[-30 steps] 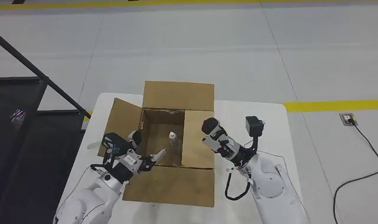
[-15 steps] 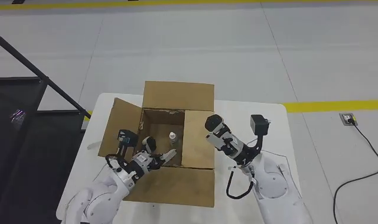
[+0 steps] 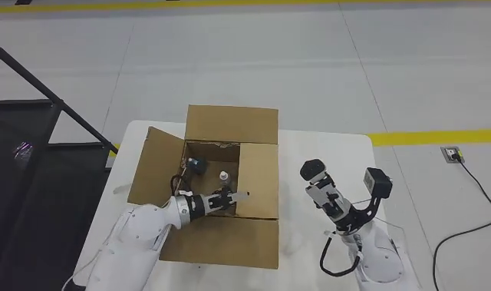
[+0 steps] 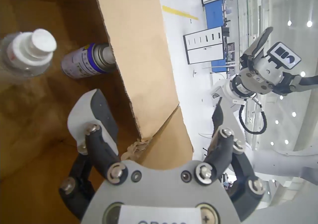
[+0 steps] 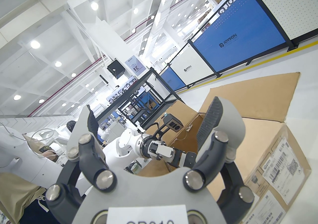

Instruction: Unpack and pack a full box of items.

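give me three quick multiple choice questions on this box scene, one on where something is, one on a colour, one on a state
1. Where is the clear bottle?
A) on the table beside the box
B) inside the open cardboard box
C) held in a claw

2. What colour is the bottle's cap?
A) red
B) green
C) white

3. What state is the right claw in?
A) open and empty
B) shut on the bottle
C) shut on a box flap

Answers:
1 B: the top view shows the bottle within the box walls.
2 C: the left wrist view shows a white cap.
3 A: its jaws stand apart with nothing between them.
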### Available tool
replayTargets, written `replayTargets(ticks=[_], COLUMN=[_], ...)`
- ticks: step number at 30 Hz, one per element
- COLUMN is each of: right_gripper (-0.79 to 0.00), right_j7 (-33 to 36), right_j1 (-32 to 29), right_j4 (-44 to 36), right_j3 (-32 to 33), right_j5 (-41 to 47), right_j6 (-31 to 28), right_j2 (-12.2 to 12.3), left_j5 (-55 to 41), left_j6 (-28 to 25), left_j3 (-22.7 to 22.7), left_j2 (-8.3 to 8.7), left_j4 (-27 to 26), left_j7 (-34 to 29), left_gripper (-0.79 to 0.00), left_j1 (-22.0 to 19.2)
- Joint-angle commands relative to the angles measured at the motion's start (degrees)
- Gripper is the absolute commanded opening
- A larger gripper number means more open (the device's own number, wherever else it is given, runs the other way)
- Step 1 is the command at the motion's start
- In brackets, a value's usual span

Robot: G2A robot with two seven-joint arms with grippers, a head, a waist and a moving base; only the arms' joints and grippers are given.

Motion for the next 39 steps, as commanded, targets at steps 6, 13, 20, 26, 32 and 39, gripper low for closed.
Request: replayTargets(ticks=[6,13,20,26,32,39], right_gripper=[0.0,0.0,0.0,0.0,0.0,0.0], right_j7=[-0.9,-2.0,-5.4,-10.0,-15.8,-21.2], right_j1=[-0.6,-0.8,-0.8,-3.0,-7.3,-13.2], right_j4=[-0.8,-1.9,-2.5,-4.7,-7.6,-11.0], right_j3=[-0.1,-0.4,0.0,2.0,5.5,9.1], right_j5=[0.1,-0.2,-0.5,-1.5,-2.2,-3.8], right_j6=[0.3,0.6,0.2,-0.3,-0.9,-1.1], right_j2=[0.6,1.2,1.5,1.8,2.1,2.3], left_j5=[-0.7,-1.4,-3.3,-3.8,1.1,-0.4], left_j6=[-1.4,-2.4,-2.6,-3.5,-5.2,-7.4], left_j3=[3.6,3.3,2.6,3.8,8.4,14.3], left_j2=[-0.59,-0.3,0.04,-0.21,-1.09,-2.76], left_j4=[3.3,0.6,-4.5,-7.4,-7.6,-2.9], left_j7=[1.4,2.0,2.1,6.0,12.3,15.5], left_gripper=[0.0,0.0,0.0,0.0,0.0,0.0], left_j1=[-2.5,-2.1,-1.1,-1.1,-2.5,-6.3])
